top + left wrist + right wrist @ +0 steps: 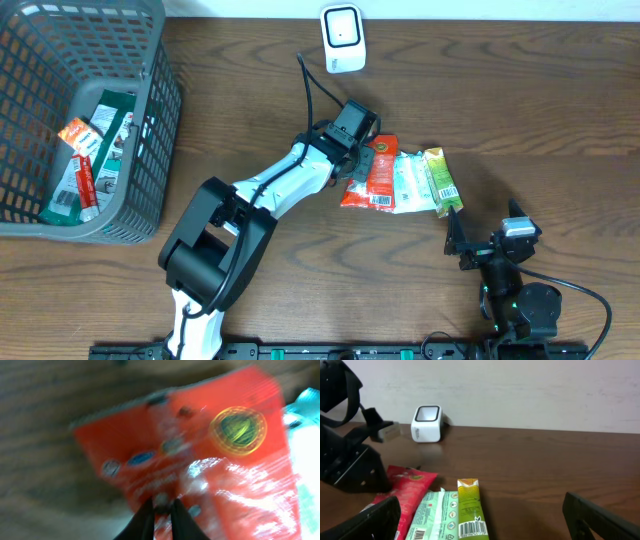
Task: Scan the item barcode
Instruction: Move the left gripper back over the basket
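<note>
Table (520, 100): brown wood, pale wall behind.
Scanner (342, 38): white, at the far edge.
Red packet (380, 180): mid-table, touching a pale packet (410, 183), with a green packet (440, 180) next to that.
Left gripper (161, 506): clenched on the red packet's edge.
Right gripper (460, 245): jaws wide, empty, near the green packet.
Basket (165, 110): grey, far left, packets inside.
</note>
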Action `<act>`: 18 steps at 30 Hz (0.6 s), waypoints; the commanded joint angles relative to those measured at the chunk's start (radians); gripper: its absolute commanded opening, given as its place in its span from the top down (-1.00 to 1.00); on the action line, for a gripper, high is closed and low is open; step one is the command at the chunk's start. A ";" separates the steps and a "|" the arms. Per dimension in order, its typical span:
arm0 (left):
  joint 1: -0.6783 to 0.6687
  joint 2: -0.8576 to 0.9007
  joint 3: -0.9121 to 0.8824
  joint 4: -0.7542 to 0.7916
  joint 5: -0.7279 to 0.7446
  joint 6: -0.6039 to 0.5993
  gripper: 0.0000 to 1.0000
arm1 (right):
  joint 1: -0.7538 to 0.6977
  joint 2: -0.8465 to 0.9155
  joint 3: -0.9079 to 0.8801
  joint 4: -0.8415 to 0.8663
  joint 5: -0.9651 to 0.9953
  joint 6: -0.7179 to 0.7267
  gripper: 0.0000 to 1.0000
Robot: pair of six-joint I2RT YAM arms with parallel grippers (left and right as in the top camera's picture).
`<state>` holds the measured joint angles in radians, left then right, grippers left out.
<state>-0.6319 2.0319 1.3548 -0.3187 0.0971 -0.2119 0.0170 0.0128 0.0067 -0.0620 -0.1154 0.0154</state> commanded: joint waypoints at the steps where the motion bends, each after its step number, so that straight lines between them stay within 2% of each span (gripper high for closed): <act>1: 0.016 -0.095 0.080 -0.089 -0.050 0.008 0.66 | -0.011 -0.004 -0.001 -0.003 0.002 0.014 -0.99; 4: 0.057 -0.184 0.198 -0.233 -0.050 0.008 0.47 | -0.011 -0.004 -0.001 -0.003 0.002 0.014 -0.99; 6: 0.096 -0.229 0.277 -0.323 -0.064 0.008 0.23 | -0.011 -0.004 -0.001 -0.003 0.002 0.014 -0.98; 9: 0.189 -0.299 0.408 -0.459 -0.096 0.009 0.05 | -0.011 -0.004 -0.001 -0.003 0.002 0.014 -0.99; 11: 0.264 -0.339 0.466 -0.514 -0.110 0.008 -0.15 | -0.011 -0.004 -0.001 -0.003 0.002 0.014 -0.98; 18: 0.635 -0.450 0.498 -0.567 -0.109 -0.063 -0.28 | -0.011 -0.004 -0.001 -0.003 0.002 0.014 -0.99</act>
<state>-0.1143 1.5719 1.8629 -0.8616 0.0051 -0.2283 0.0170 0.0128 0.0067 -0.0620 -0.1154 0.0154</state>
